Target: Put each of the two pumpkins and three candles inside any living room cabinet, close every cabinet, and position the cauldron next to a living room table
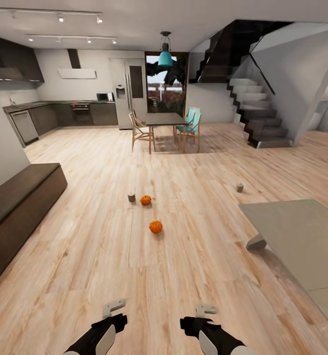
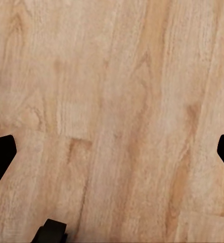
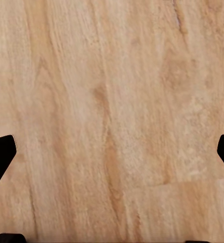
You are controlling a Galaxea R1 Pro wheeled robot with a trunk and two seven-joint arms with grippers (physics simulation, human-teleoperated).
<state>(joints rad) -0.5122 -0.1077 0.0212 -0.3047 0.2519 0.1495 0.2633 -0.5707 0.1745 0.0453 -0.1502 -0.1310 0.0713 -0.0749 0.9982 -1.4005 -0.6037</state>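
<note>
Both arms hang low in front of us over bare wood floor [image 1: 109, 256], holding nothing. Left gripper [image 1: 113, 308] and right gripper [image 1: 206, 310]: the wrist views show dark fingertips [image 2: 1, 154] at opposite edges with floor between, so we read both as spread wide.

Near pumpkin [image 1: 156, 227] sits on the floor straight ahead, roughly centred between the arms, well apart from both. We'd call it marginally closer to the left, but it's near a toss-up. Far pumpkin [image 1: 145, 199] is just beyond it, with one candle [image 1: 131, 197] just beside it. Second candle [image 1: 239, 187] stands off to the right near the table [image 1: 302, 236] corner.

Cabinet [image 1: 16, 197] runs along the left wall, drawers look closed.

We judge we need to drive forward first.
</note>
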